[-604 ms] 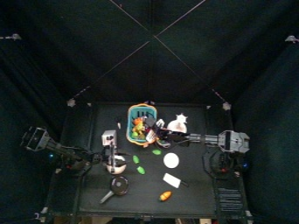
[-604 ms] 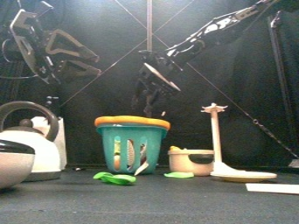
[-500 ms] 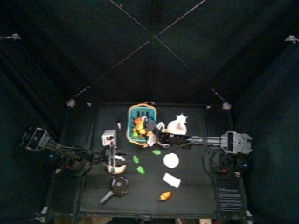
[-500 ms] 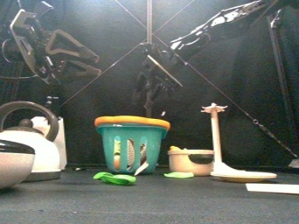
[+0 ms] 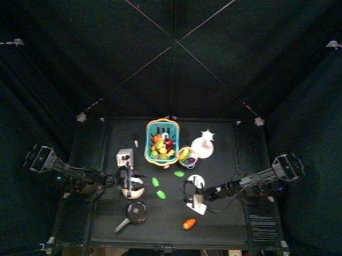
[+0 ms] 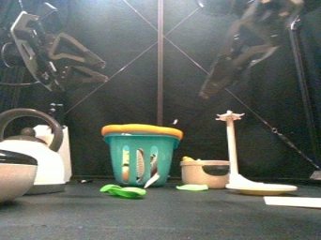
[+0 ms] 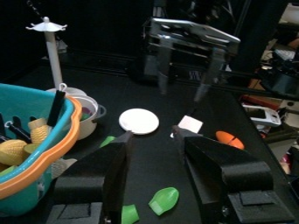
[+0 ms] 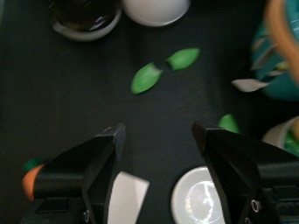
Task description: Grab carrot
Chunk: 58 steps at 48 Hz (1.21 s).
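The carrot (image 5: pixel 189 224) is a tiny orange piece lying near the table's front edge. It also shows in the left wrist view (image 7: pixel 229 138) and at the edge of the right wrist view (image 8: pixel 31 182). My right gripper (image 8: pixel 158 136) is open and empty. It hangs over the white disc (image 5: pixel 197 181) and a small white square piece (image 7: pixel 187 125), behind the carrot and apart from it. The left wrist view shows the right gripper (image 7: pixel 184 83) with its jaws spread. My left gripper (image 7: pixel 158 149) is open and empty, resting at the table's left.
A teal basket (image 5: pixel 162 141) with an orange rim holds fruit at mid-table. A white stand (image 6: pixel 228 150) and a small bowl (image 6: pixel 201 172) are to its right. A kettle (image 6: pixel 25 155) stands at the left. Green pieces (image 8: pixel 158 70) lie between the kettle and the disc.
My right arm has swung from over the basket and stand towards the table's front, and is now above the white disc. The left arm has not moved.
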{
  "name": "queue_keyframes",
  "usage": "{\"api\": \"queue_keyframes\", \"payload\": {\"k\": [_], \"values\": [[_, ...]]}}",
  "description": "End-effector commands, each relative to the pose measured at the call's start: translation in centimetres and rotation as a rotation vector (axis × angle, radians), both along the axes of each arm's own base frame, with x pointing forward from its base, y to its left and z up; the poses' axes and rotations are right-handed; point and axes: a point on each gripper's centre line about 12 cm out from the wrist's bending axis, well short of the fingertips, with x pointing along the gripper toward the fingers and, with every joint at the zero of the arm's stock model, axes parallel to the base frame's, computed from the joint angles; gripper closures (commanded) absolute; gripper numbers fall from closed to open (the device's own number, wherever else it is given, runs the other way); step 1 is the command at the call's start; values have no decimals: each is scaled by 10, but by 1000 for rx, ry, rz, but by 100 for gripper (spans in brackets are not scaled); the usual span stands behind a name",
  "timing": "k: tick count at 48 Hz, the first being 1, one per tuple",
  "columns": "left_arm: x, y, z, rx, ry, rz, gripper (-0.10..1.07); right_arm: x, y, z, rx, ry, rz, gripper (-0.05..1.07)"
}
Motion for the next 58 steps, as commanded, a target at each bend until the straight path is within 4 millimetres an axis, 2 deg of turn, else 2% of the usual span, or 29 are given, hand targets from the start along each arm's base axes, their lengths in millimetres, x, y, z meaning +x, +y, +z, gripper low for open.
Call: {"api": "queue_keyframes", "payload": {"k": [1, 7, 19, 28, 38, 58], "values": [[2, 0, 4, -3, -15, 2, 17, -9, 30, 1, 29, 7, 73, 8], [1, 0, 2, -3, -9, 4, 17, -13, 60, -14, 67, 67, 116, 8], [0, 1, 2, -8, -8, 12, 17, 1, 94, -46, 126, 177, 102, 9], [0, 2, 1, -7, -6, 12, 17, 6, 117, -59, 157, 224, 100, 9], [0, 2, 1, -7, -6, 12, 17, 0, 124, -66, 191, 263, 81, 9], [0, 2, 1, -7, -6, 12, 17, -13, 111, -86, 164, 334, 36, 16]]}}
